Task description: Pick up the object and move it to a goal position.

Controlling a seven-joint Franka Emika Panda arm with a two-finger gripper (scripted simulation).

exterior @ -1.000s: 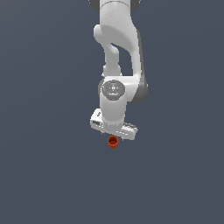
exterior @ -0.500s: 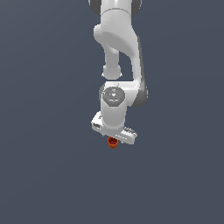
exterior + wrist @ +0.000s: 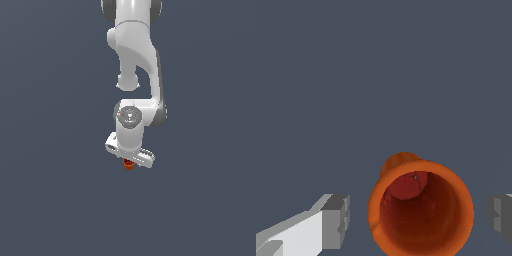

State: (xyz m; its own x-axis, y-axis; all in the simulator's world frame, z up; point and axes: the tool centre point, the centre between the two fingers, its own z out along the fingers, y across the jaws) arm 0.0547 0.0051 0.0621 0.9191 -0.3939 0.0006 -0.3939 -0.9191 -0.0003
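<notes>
Even, flat simulator light; no cast shadows or glare; renders slightly soft, perhaps low resolution

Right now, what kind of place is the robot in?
Probably a computer-made test world, not a real room. All around is one flat, plain grey-blue surface. The only things there are a smooth white robot arm and an orange cup between its open fingers.
</notes>
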